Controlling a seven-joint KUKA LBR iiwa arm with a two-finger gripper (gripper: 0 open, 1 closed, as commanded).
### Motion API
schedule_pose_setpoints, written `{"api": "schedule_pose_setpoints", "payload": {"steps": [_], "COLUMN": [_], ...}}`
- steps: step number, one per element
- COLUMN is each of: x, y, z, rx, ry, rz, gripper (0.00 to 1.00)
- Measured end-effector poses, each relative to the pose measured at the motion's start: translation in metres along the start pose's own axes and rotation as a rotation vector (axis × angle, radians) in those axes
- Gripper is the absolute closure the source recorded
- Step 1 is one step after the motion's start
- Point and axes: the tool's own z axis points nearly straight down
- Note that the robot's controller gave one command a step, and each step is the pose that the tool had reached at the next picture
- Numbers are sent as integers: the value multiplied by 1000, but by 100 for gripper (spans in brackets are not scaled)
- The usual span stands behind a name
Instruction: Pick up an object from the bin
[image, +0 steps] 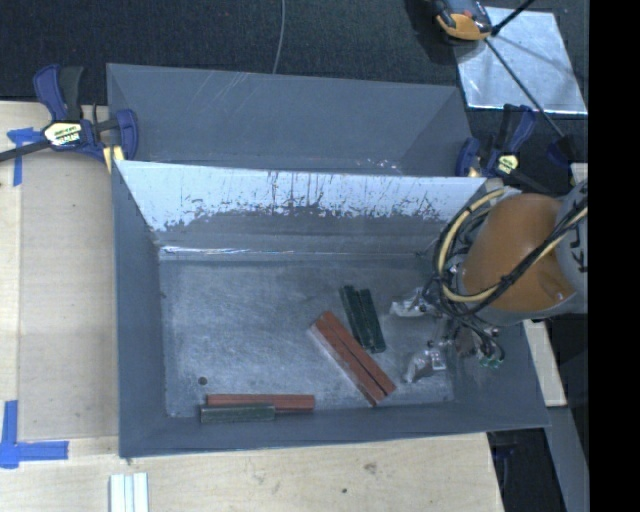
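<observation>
My gripper (417, 338) hangs low over the bin's right side, its two metal fingertips apart with nothing between them. Just left of it lie two dark green flat bars side by side, standing steeply on the bin floor. Two long red-brown bars lie side by side diagonally below those, their lower right ends close to my lower fingertip (414, 368). The upper fingertip (405, 307) is right of the green bars' far ends.
Another red-brown bar with a dark green bar alongside it (257, 405) lies flat against the bin's near wall at the lower left. The arm with its orange cover and cables comes in over the bin's right rim.
</observation>
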Motion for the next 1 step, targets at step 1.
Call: {"api": "schedule_pose_setpoints", "payload": {"steps": [1], "x": [-5], "y": [45], "z": [-4], "rx": [2], "ry": [20], "rz": [-14], "gripper": [0]}}
